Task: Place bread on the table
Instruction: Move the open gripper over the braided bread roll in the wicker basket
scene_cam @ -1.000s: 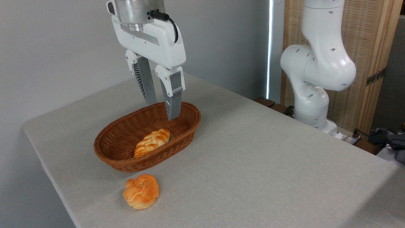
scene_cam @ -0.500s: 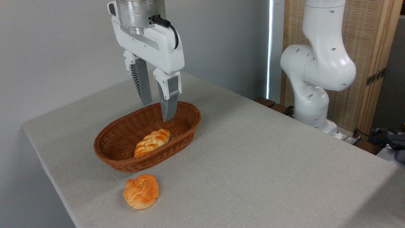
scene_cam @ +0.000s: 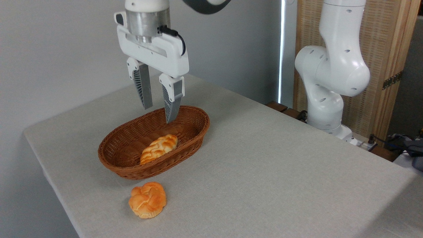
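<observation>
My gripper [scene_cam: 158, 114] has moved since a second ago: down and a bit left in frame, so more of the wrist and a dark joint band at the top edge now show. Then, the front fingertip reached down past the basket's far rim line; now both tips sit lower, over the far end of the basket [scene_cam: 114, 155]. Finger gap looks unchanged. Bread, bun and basket haven't shifted.

Pose: wrist vertical, fingers pointing straight down, slightly splayed. Fingers spread, nothing between them, touching nothing. Black cable loops off the right side of the wrist flange. My base and lower links stand well to the right, off the table's far-right edge.

Bread [scene_cam: 159, 148]: below my tips and slightly toward the camera, lying inside the basket against its near wall, long axis running diagonally, clear of my fingers.

Bun [scene_cam: 147, 199]: further below and nearer the camera, out of the basket, on the table [scene_cam: 264, 172] just in front of the near rim, not touching it.
</observation>
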Robot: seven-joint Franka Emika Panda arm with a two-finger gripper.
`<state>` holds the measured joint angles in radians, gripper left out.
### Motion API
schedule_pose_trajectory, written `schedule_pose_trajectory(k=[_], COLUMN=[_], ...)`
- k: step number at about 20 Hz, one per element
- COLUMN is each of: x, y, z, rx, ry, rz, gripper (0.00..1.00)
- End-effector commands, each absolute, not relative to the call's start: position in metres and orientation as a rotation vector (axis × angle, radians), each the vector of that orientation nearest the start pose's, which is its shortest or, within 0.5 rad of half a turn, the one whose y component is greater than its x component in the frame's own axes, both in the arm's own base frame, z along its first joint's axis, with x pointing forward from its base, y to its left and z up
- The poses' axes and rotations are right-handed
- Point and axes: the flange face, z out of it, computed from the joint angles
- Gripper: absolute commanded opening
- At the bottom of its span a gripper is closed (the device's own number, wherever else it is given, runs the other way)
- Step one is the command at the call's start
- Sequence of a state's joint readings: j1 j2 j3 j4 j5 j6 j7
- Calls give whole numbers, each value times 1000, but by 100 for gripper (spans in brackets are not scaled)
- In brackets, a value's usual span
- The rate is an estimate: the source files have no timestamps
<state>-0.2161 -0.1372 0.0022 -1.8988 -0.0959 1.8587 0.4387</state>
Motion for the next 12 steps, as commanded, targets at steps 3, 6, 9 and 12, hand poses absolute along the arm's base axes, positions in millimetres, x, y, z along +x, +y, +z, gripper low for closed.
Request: schedule_pose_trajectory(k=[3, 6, 9, 12], x=[494, 492, 489, 492], y=[-165, -167, -165, -164], z=[512, 495, 469, 462], rx=[-3151, -3152, -3137, -3135], ry=[738, 728, 730, 721], rz=[-185, -184, -177, -237], gripper=[100, 100, 100, 100])
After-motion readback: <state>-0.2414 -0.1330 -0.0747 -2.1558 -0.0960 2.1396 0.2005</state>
